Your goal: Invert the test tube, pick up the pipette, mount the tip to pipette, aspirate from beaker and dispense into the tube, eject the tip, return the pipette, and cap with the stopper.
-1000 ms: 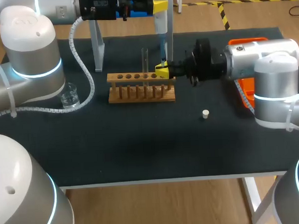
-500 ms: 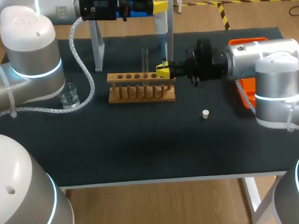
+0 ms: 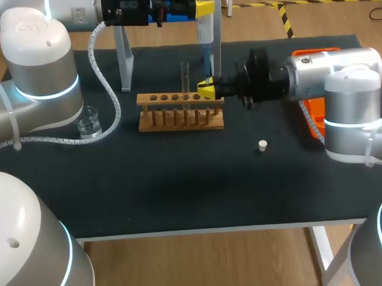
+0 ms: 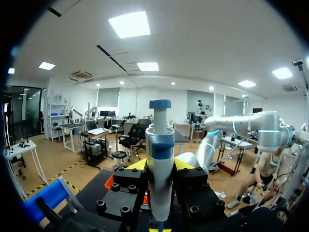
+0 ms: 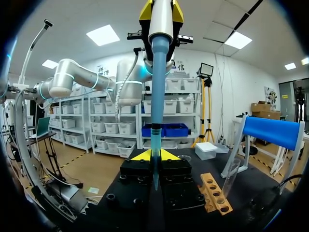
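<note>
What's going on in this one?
The left gripper holds the pipette upright above the wooden rack. The right gripper is closed on the blue tip at the pipette's lower end, so the tip is being mounted. The test tube stands in the rack. The beaker and the stopper sit on the table, not yet used.

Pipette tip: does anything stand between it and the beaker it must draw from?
Yes. The right tool is shut on the pipette tip, and toward the beaker stand the upright test tube in the wooden rack and the left arm's coiled hose; lifting over them looks likely needed.
</note>
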Robot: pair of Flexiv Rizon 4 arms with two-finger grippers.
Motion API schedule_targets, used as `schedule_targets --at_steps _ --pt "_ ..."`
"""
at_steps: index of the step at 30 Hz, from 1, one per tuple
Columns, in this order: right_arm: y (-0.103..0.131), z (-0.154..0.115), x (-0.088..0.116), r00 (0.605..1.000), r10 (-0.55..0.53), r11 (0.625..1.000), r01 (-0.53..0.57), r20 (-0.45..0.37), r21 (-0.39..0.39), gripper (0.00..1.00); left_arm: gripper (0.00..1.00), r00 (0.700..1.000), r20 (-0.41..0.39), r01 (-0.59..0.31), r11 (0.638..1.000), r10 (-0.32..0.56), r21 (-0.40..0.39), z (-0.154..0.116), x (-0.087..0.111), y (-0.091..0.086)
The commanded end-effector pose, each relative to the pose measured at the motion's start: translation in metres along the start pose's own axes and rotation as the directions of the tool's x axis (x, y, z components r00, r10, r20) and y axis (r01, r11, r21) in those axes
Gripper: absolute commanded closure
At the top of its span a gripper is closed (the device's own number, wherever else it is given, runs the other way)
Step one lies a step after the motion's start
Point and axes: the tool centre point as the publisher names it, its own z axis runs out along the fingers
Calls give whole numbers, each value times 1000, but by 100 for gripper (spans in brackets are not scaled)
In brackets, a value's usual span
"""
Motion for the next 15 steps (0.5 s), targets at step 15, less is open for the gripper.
schedule_targets --at_steps 15 --pt "3 1 0 1000 8 1000 -8 10 -26 100 100 1000 -2 0 1000 0 -3 0 0 0"
